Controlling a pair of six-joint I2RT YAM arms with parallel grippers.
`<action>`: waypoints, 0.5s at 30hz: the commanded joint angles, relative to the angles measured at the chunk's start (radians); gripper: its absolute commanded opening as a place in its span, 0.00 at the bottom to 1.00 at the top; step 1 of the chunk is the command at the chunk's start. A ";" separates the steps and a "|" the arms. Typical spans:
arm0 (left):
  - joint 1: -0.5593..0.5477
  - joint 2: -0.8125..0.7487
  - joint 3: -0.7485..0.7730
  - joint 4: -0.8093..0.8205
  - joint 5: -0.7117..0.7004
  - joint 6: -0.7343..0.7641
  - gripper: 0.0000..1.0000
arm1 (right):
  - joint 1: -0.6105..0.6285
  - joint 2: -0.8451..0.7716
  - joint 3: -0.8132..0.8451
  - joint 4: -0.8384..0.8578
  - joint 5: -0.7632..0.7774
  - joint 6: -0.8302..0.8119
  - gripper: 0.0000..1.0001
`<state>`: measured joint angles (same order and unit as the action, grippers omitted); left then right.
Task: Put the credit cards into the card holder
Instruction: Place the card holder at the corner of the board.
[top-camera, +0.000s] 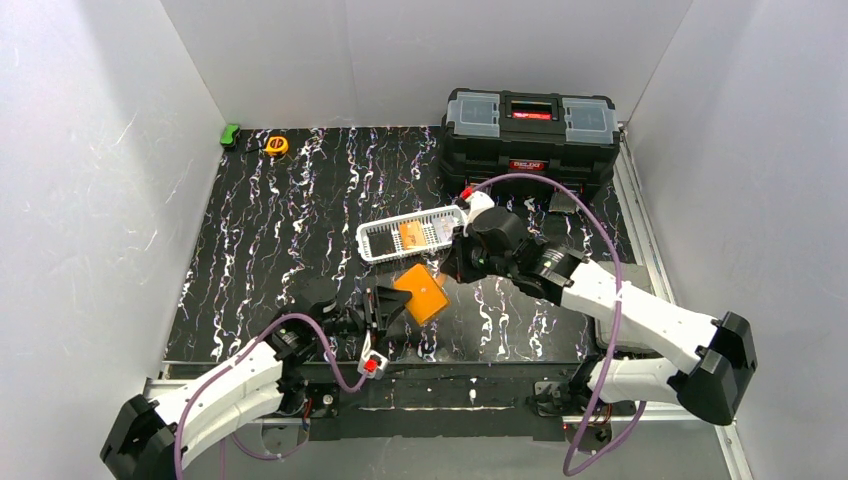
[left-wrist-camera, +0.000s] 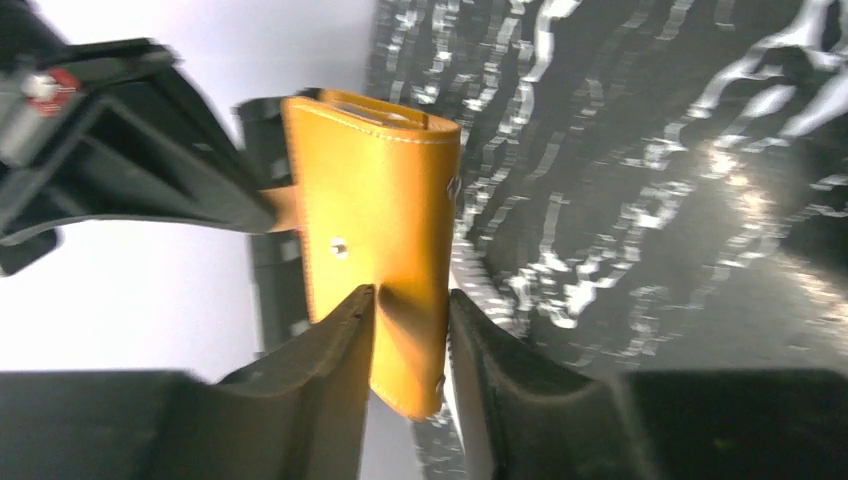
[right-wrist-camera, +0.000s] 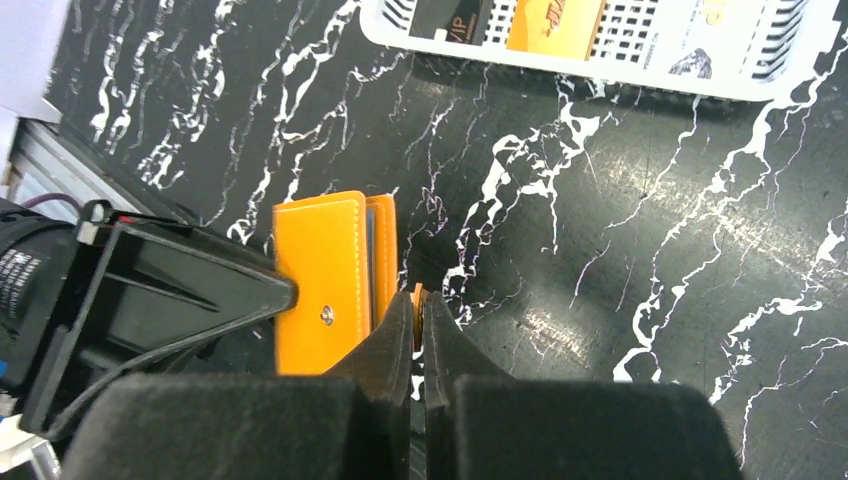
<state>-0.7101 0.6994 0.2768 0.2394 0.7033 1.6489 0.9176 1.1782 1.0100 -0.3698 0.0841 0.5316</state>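
The orange card holder (top-camera: 422, 292) hangs just above the black marbled mat between both arms. My left gripper (left-wrist-camera: 410, 295) is closed on its lower end (left-wrist-camera: 385, 230), one finger on each face. My right gripper (right-wrist-camera: 415, 295) is shut on a thin orange flap at the card holder's (right-wrist-camera: 325, 280) edge. In the left wrist view that flap (left-wrist-camera: 283, 205) shows as the snap tab. The credit cards lie in the white slotted basket (top-camera: 372, 240): an orange one (right-wrist-camera: 555, 25), a whitish one (right-wrist-camera: 720, 30) and a dark one (right-wrist-camera: 450, 15).
A black toolbox (top-camera: 528, 130) stands at the back right, just behind the basket. A yellow tape measure (top-camera: 276, 145) and a small green object (top-camera: 230, 134) sit at the back left corner. White walls close in the mat on three sides.
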 joint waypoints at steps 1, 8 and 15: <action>-0.004 0.028 -0.068 -0.004 -0.047 -0.052 0.38 | 0.000 0.065 0.022 -0.026 -0.006 -0.004 0.01; -0.003 -0.001 -0.096 -0.110 -0.095 -0.120 0.66 | 0.000 0.216 -0.011 0.012 -0.100 -0.010 0.01; -0.003 -0.056 -0.088 -0.172 -0.076 -0.138 0.65 | 0.003 0.262 0.009 0.041 -0.156 -0.012 0.01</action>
<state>-0.7101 0.6643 0.1783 0.1226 0.5976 1.5360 0.9176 1.4536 0.9997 -0.3748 -0.0158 0.5243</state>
